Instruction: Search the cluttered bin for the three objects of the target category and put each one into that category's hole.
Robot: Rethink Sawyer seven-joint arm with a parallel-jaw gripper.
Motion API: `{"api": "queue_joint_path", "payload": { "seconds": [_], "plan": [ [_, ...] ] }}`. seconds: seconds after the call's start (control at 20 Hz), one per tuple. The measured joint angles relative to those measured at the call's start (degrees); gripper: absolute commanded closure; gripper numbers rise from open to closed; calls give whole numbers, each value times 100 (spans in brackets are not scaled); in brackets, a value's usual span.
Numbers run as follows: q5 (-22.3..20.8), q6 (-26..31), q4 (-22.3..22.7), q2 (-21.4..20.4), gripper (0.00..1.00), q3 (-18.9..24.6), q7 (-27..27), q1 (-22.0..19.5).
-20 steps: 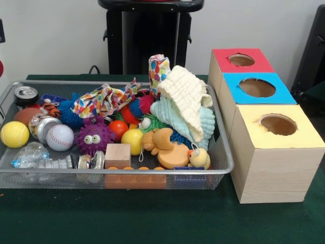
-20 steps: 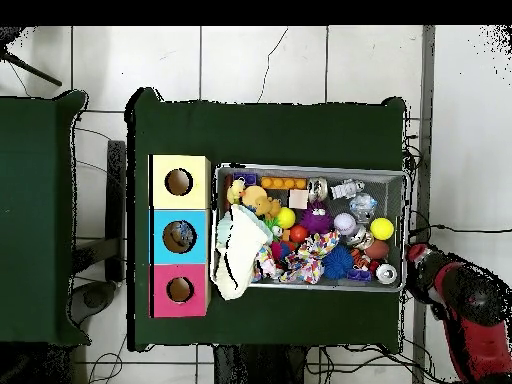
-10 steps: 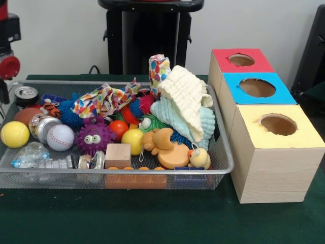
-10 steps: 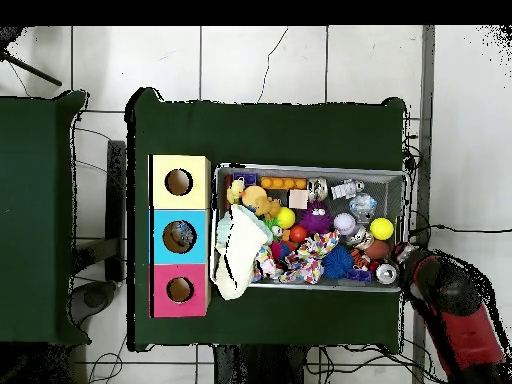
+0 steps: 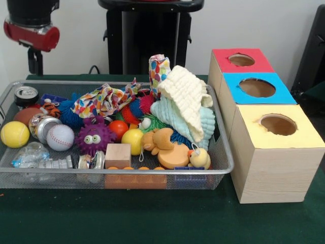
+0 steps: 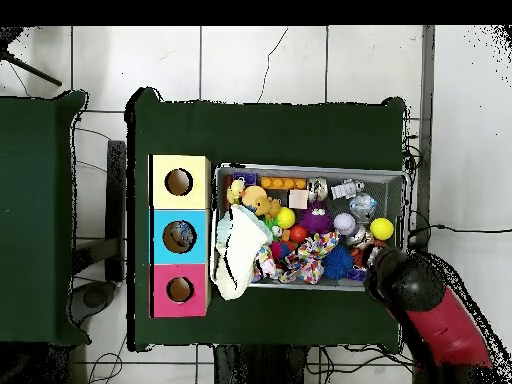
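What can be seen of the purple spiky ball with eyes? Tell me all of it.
The purple spiky ball is round, covered in soft-looking rubbery spikes, with two white googly eyes facing the front camera. It sits in the wire mesh bin, left of centre, beside a baseball and in front of an orange ball. A wooden cube lies just before it.

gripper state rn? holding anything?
Gripper: cannot be told whether open or closed. It hangs above the far left corner of the wire mesh bin; nothing seen in it.
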Motion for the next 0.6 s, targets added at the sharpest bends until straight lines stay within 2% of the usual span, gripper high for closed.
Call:
{"api": "queue_joint_path", "payload": {
  "seconds": [0.1,0.25,0.6],
  "plan": [
    [32,128,2,-126,100,-106,109,120],
    [109,125,2,-133,100,-61,166,3],
    [296,-119,-2,269,100,499,178,-1037]
  ]
}}
